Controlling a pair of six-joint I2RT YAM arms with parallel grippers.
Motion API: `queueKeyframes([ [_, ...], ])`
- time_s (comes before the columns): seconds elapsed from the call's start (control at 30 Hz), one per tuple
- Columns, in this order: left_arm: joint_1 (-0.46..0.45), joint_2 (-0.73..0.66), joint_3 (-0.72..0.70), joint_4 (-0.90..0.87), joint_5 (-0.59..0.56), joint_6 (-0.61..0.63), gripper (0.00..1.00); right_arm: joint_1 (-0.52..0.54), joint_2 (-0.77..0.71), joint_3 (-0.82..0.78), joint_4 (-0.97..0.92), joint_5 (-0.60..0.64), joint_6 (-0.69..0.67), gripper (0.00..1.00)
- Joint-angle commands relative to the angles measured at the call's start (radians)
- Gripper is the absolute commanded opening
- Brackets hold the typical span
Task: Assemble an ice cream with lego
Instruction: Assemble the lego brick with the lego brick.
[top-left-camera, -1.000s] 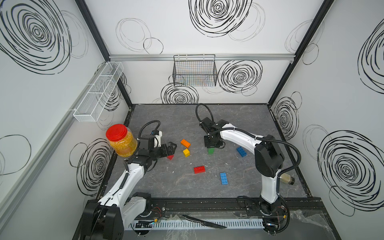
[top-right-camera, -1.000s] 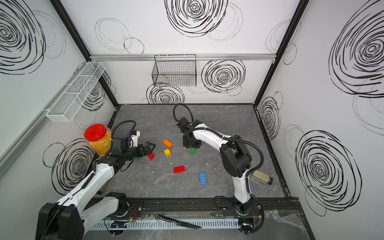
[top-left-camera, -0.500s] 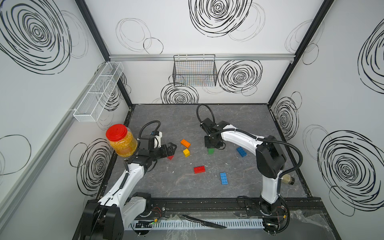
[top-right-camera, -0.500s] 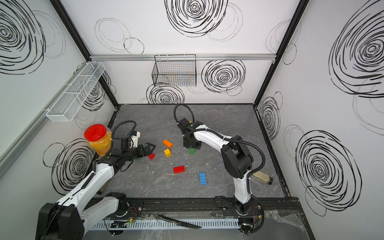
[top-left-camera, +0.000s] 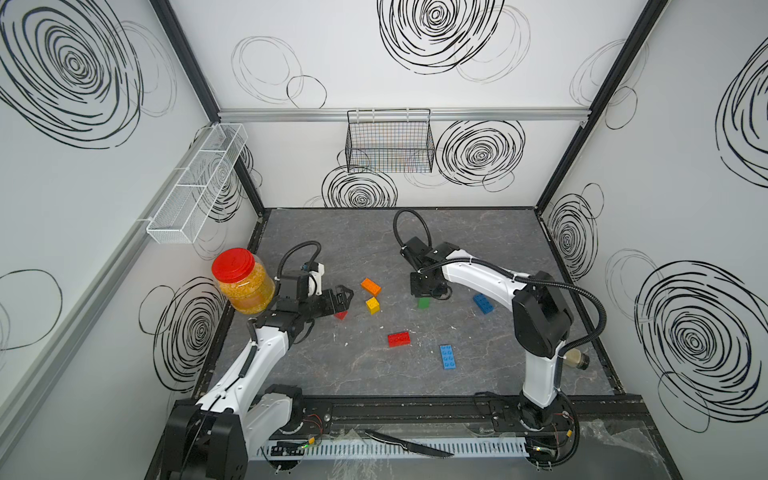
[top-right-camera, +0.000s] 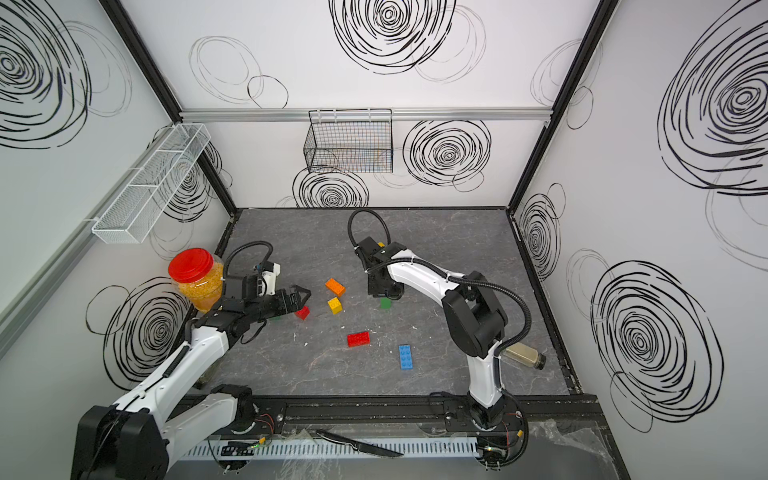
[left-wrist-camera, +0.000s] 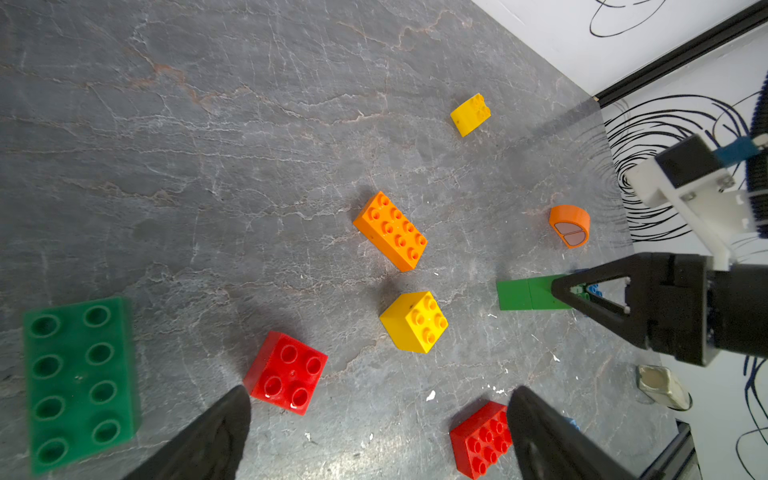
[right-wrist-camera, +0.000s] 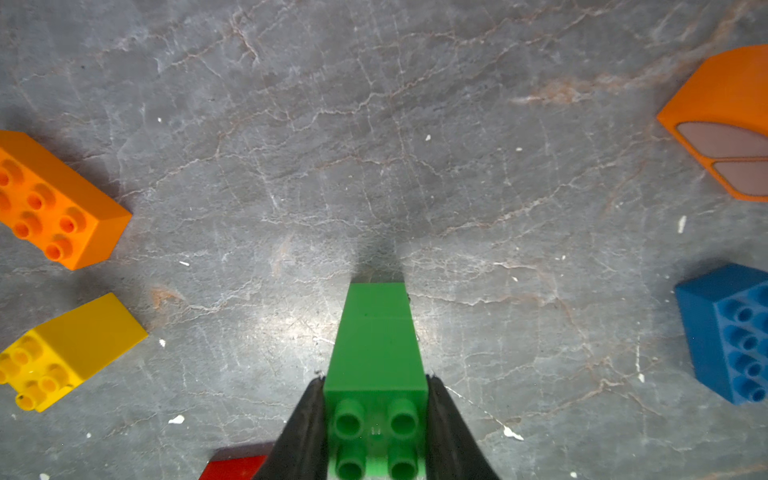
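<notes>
Right gripper was clenched on a green stack of two 2x2 bricks, one pressed onto the other, studs facing the wrist camera. Its fingers bore on two opposite sides of the upper brick. We saw the stack standing upright near the middle of the table, with its lower end at the surface. We could not tell whether it touched.

Left gripper was released, with the jaws spread wide and nothing between them. It hung low over the left part of the table. We noted a red 2x2 brick lying studs up just beyond one fingertip. A green 2x4 brick, also studs up, lay near it but apart.

Between the two grippers we found an orange 2x4 brick. A yellow 2x2 brick lay just beside it, not touching. Nearer the front edge lay a larger red brick and a blue 2x4 brick, both studs up and apart from each other. A thicker blue brick lay to the right of the green stack. An orange rounded piece lay on its side near the right gripper, with its underside showing. A second yellow brick lay farther back.

We also recorded a red-lidded jar of yellow grains at the left edge, just beside the left arm.
</notes>
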Motion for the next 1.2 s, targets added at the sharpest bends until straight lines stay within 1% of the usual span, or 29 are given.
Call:
queueKeyframes([
  [0.0, 0.006, -0.002, 0.018, 0.004, -0.002, 0.014, 0.99, -0.007, 0.032, -0.07, -0.161, 0.019, 0.023, 0.0],
  [0.3, 0.006, -0.002, 0.018, 0.004, -0.001, 0.014, 0.99, -0.021, -0.017, -0.127, -0.154, 0.024, 0.033, 0.0],
  [0.8, 0.006, -0.005, 0.018, 0.003, -0.004, 0.012, 0.99, -0.024, -0.01, -0.137, -0.115, -0.005, 0.029, 0.01],
  [0.87, 0.006, -0.004, 0.017, 0.002, -0.005, 0.012, 0.99, -0.024, -0.011, -0.135, -0.113, -0.005, 0.027, 0.03],
  [1.03, 0.006, -0.005, 0.018, 0.004, -0.005, 0.011, 0.99, -0.022, -0.021, -0.131, -0.103, -0.009, 0.023, 0.15],
  [1.17, 0.006, -0.009, 0.018, 0.004, -0.006, 0.011, 0.99, -0.019, -0.022, -0.126, -0.098, -0.017, 0.02, 0.19],
])
